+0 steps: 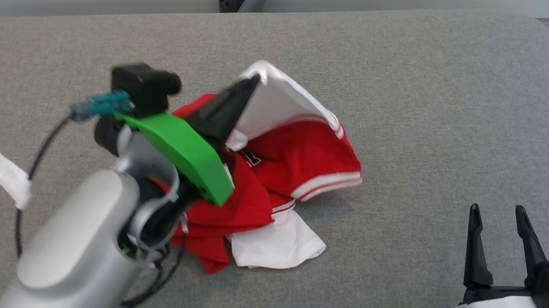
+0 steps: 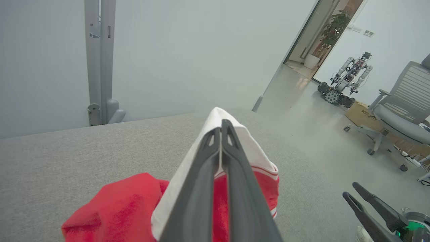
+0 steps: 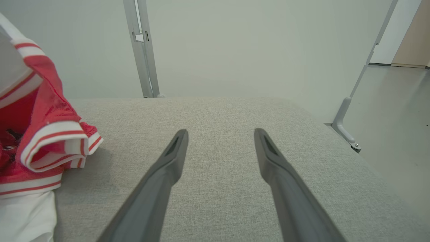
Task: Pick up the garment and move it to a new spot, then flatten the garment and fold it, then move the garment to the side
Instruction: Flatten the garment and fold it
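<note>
Head view first: where's the garment (image 1: 307, 153)?

Crumpled mid-table (image 1: 449, 92). The left hand (image 1: 250, 83) is clamped tight on its white edge (image 1: 282, 96), at the heap's 12 o'clock. The right hand (image 1: 497, 212) sits at 3 o'clock, fingers wide, empty.

Which step?

The flattening, I judge: cloth pinched, most of it not yet spread.

Next?

Pull the white edge out to spread the garment, then let go.

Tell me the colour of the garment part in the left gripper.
White, on a mostly red garment, pinched by the left gripper. Best in left wrist view.
</note>
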Tool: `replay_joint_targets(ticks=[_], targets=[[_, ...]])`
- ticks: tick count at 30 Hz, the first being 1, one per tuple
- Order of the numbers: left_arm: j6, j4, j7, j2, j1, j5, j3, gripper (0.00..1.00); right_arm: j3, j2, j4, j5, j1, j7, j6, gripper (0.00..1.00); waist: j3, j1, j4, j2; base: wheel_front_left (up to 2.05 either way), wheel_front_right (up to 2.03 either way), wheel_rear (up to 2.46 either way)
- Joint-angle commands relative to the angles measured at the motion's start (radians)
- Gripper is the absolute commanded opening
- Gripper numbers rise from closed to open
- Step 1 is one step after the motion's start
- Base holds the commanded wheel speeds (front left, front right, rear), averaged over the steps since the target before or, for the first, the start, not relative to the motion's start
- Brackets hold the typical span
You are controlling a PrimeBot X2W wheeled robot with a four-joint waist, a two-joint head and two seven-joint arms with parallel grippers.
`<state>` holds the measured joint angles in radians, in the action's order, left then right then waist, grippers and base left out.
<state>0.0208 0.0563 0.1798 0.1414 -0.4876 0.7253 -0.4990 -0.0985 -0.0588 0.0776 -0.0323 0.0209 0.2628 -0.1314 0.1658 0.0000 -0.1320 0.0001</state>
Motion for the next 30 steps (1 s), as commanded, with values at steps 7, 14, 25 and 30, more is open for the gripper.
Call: replay_joint_targets(ticks=[7,14,25,30], targets=[[-0.028,0.058,0.093,0.086,-0.267,0.042,0.146,0.0,0.011,-0.001,0.008,-0.007,0.03,0.003,0.001,1.0,-0.005,0.0,-0.017,-0.0001,0.0,0.0,0.0],[-0.028,0.168,0.161,0.147,-0.408,0.079,0.217,0.0,0.004,0.002,0.005,-0.01,0.038,0.003,0.001,1.0,0.0,0.0,-0.037,-0.0001,0.0,0.0,0.0],[0.042,0.346,0.166,0.173,-0.383,0.109,0.21,0.0,0.017,0.007,0.009,-0.02,0.069,0.003,0.001,1.0,0.058,0.0,-0.056,-0.0001,0.0,0.0,0.0],[0.056,0.412,0.119,0.182,-0.378,0.055,0.171,0.05,0.015,0.008,0.012,-0.02,0.072,0.003,0.001,1.0,0.073,0.0,-0.061,-0.0001,0.0,0.0,0.0]])
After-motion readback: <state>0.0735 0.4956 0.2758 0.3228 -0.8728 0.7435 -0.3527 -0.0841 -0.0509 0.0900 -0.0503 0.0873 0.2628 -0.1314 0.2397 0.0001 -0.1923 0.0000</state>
